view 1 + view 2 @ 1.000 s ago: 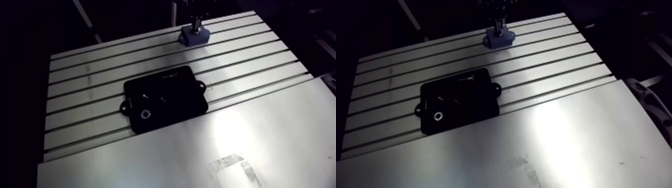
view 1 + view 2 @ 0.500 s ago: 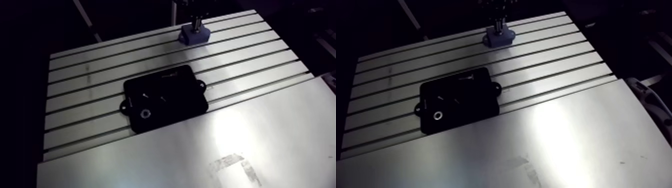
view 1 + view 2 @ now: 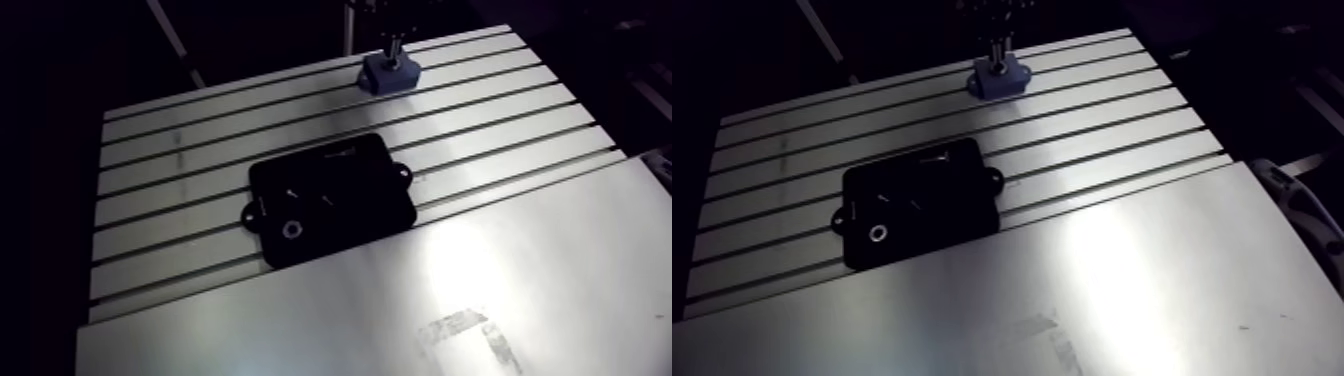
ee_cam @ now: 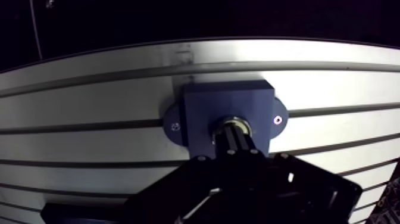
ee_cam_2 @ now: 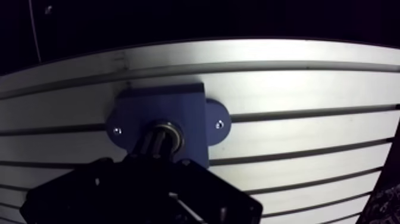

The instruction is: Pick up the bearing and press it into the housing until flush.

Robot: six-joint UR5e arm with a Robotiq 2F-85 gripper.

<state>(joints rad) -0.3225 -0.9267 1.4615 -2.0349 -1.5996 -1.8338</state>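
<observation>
1. Well, my gripper (image 4: 233, 133) has its dark ribbed fingers (image 4: 235, 146) drawn together, with the tips set down on the bearing (image 4: 236, 121).
2. That bearing is a small shiny metal ring, sitting in the round bore of the housing (image 4: 226, 100).
3. The housing is a matte blue block, squarish, with two rounded ears that each have a small hole. It stands near the far edge of the slotted aluminium table (image 3: 480, 110).
4. Mid-table lies a flat black plate (image 3: 340, 195) with side tabs, just beside a smooth metal sheet (image 3: 450, 300).
</observation>
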